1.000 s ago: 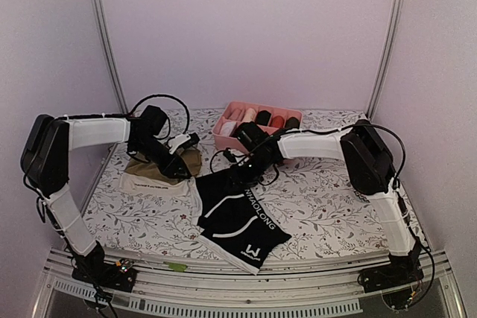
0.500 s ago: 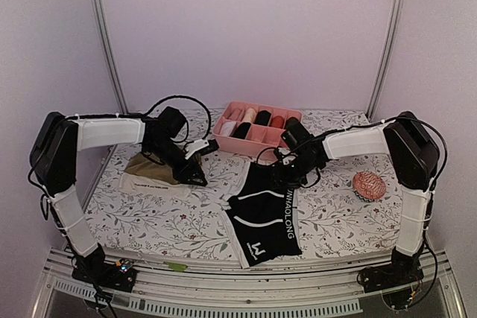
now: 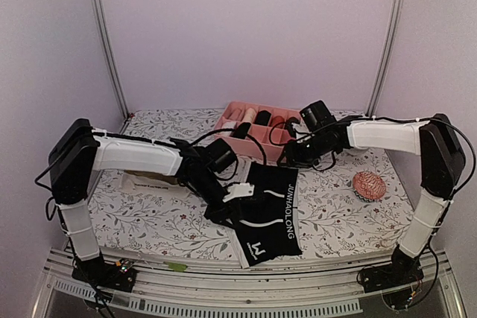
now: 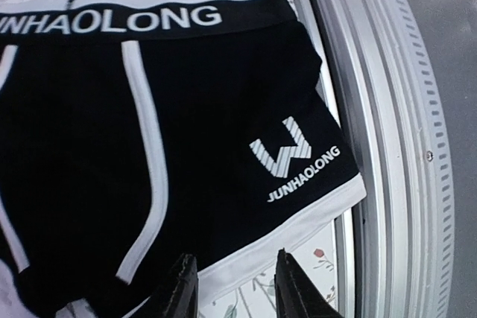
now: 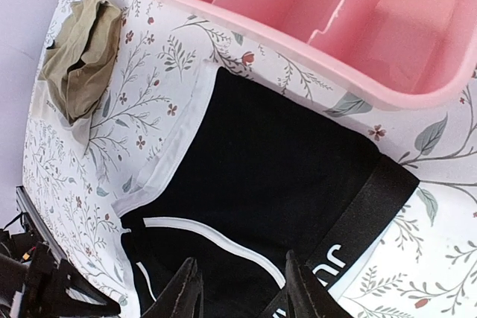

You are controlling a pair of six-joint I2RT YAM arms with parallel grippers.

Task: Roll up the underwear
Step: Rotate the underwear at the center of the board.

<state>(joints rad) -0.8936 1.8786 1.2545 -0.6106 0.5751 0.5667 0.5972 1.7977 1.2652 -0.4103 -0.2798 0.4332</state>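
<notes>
This is a robotics lab cell rather than a home. The left arm [image 3: 141, 156] and the right arm [image 3: 384, 134], both sleeved in white, stand bolted at a ribbed aluminium rail [image 4: 387, 109] along the near edge of the table. Bare pale walls [image 3: 246, 27] close off the left, right and far sides, with slim metal posts [image 3: 104, 35] in the far corners. The homely things include a floral cloth [image 3: 149, 221], a pink divided box [image 5: 417, 27] and black underwear [image 3: 268, 214].
</notes>
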